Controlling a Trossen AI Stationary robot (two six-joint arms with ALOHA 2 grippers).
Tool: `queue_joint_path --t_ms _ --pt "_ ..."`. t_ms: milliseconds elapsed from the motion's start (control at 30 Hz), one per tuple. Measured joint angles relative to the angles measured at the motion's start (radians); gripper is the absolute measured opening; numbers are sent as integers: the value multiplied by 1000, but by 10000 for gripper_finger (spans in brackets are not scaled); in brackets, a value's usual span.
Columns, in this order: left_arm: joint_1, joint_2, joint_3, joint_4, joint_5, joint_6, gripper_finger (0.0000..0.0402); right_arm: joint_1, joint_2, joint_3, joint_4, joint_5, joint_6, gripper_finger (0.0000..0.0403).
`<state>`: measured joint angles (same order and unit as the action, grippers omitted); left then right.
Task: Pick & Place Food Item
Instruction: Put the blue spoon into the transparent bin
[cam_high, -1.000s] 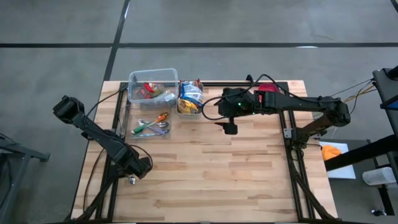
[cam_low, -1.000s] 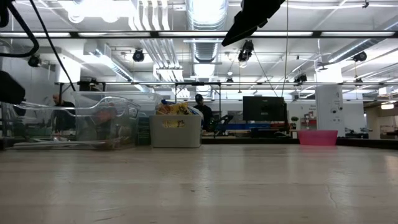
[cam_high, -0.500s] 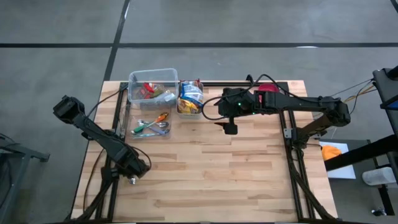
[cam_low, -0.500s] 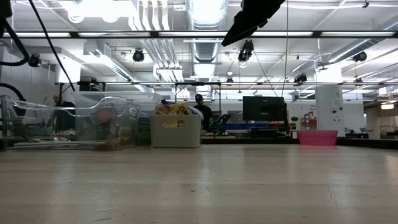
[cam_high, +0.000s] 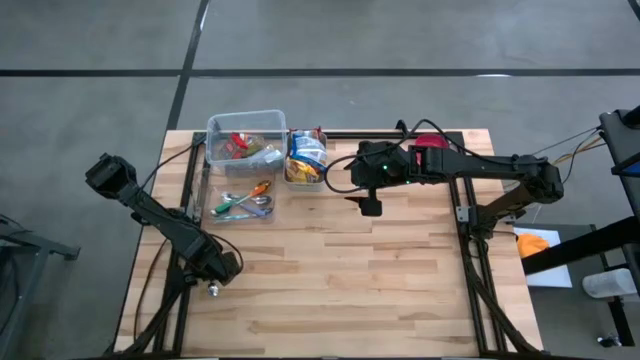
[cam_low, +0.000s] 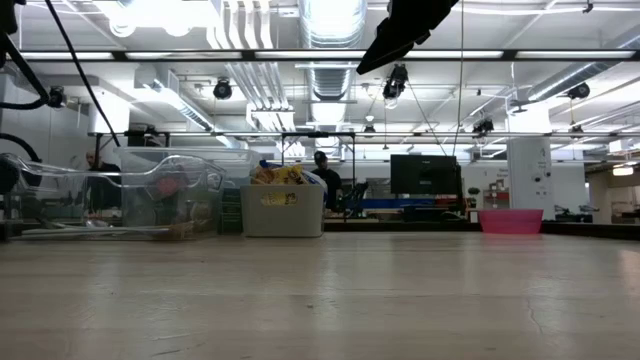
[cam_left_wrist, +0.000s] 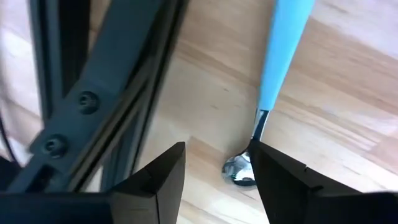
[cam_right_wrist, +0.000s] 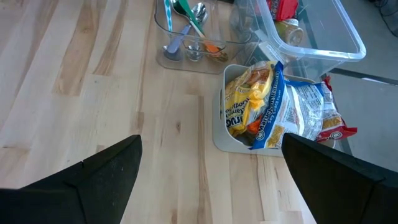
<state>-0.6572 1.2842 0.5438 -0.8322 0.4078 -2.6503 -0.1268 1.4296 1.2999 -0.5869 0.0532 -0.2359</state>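
Note:
A spoon with a light blue handle (cam_left_wrist: 283, 43) and a metal bowl (cam_left_wrist: 241, 171) lies on the wooden table near its left edge; from above only its bowl (cam_high: 212, 290) shows. My left gripper (cam_left_wrist: 219, 149) points down over it, open, with the bowl between its fingers and close to one of them. It shows in the high view as well (cam_high: 215, 270). The food, yellow and blue snack bags (cam_right_wrist: 273, 109), stands in a grey bin (cam_high: 305, 160) at the far side. My right gripper (cam_high: 370, 205) hangs open above the table, near that bin, with nothing between its fingers (cam_right_wrist: 212, 140). My left gripper stands over the spoon from above, a finger on either side of the bowl end. The spoon's neck (cam_left_wrist: 256, 134) runs right along the edge of one finger (cam_left_wrist: 280, 180); whether they touch, I cannot tell. The spoon lies flat on the table.
A clear tub (cam_high: 245, 135) with packaged food stands at the far left beside the grey bin. In front of it a clear holder (cam_high: 240, 205) has utensils in it. A black frame rail (cam_left_wrist: 112, 106) runs along the table's left edge beside my left gripper.
My left gripper has rolled a little about its own axis and sunk slightly over the spoon, which has stayed where it lay.

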Motion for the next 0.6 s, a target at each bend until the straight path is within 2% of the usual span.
queue_joint_path --t_ms 200,400,600 --pt "0 -1 1 33 -83 -18 188 0 0 0 0 0 0 384" --pt "2 0 0 90 -231 -20 188 0 0 0 0 0 0 384" --pt "2 0 0 120 -396 71 188 0 0 0 0 0 0 384"
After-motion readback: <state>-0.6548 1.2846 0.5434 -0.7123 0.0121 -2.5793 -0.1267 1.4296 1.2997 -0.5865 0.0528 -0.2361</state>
